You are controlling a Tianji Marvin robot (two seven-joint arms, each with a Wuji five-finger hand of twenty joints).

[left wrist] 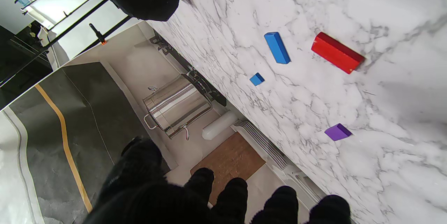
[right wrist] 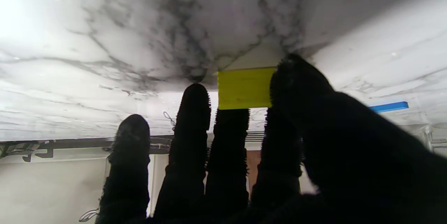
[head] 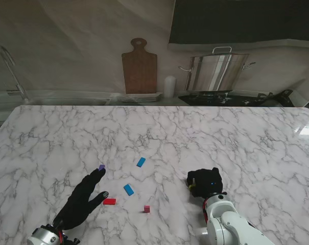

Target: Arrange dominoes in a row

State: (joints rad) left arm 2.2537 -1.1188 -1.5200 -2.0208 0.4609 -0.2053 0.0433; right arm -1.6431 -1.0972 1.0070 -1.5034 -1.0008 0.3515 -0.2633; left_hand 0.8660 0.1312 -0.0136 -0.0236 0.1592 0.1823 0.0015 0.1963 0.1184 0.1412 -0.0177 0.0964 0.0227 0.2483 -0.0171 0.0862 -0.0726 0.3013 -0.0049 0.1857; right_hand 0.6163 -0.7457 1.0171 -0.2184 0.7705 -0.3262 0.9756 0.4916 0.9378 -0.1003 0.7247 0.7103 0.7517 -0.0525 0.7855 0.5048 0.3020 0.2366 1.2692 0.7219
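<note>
Step in hand: placing. The right hand (right wrist: 265,140) grips a yellow domino (right wrist: 244,88) just over the desk (head: 236,138). The left hand (head: 82,201) is open, empty, beside the red domino (head: 109,201). Loose blue dominoes (head: 128,189) lie scattered, no row formed. Next move calls for setting the yellow upright
</note>
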